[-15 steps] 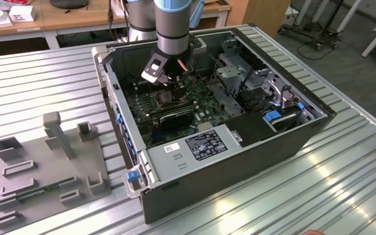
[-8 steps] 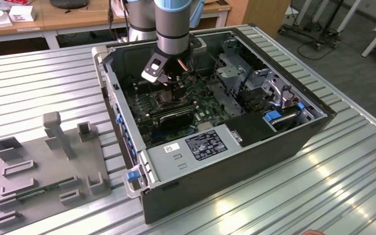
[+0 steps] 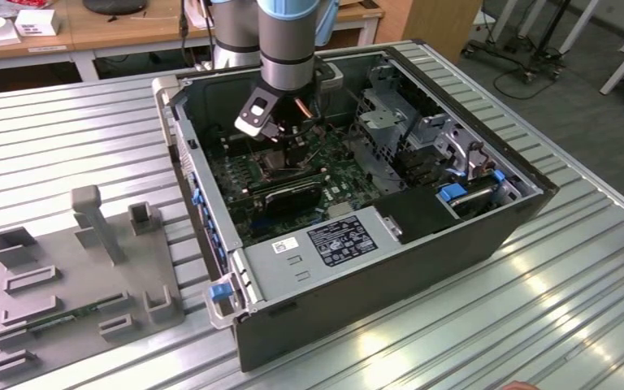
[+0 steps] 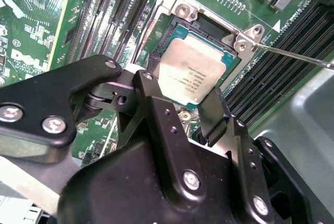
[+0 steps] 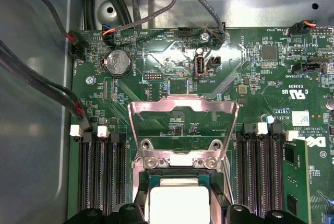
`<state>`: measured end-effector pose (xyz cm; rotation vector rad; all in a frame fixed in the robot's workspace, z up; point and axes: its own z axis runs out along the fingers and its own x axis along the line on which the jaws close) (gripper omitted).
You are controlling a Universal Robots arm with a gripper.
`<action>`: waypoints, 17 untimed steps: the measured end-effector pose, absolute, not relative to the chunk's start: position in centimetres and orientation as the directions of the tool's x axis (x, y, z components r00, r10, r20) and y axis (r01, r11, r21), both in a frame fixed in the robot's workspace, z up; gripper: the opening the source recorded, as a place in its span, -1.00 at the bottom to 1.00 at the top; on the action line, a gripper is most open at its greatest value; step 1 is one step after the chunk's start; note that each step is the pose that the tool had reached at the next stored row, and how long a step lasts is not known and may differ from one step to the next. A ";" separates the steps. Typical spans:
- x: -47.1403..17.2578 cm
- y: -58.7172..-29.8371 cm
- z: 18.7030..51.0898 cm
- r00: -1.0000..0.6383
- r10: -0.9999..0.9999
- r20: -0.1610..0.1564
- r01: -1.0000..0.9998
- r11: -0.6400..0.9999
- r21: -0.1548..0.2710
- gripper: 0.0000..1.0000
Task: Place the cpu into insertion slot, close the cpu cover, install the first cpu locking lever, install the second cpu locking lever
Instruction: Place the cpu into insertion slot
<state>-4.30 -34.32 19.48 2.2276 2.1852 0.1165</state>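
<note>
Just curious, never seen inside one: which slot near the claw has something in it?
The square insertion slot: the silvery cpu lies in it; the long black slots flanking it are empty but for one, which holds a green memory module.

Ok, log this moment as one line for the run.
cpu: lying in insertion slot | gripper: down at cpu | cpu cover: open, off the slot

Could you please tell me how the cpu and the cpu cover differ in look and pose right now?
The cpu is a solid pale plate with print; the cpu cover is a bare frame with a cut-out middle. The cpu lies flat in the insertion slot; the cpu cover is swung open, off the slot. Both are silvery and roughly square.
</note>
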 end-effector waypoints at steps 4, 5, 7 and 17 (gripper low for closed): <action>-4.3 -34.3 19.4 0.018 0.999 0.040 0.998 -0.020 0.066 0.08; -4.3 -34.3 19.4 0.018 0.999 0.040 0.998 -0.020 0.066 0.08; -4.3 -34.3 19.3 0.018 0.999 0.040 0.998 -0.020 0.065 0.08; -4.3 -34.3 19.1 0.018 0.999 0.040 0.998 -0.020 0.066 0.08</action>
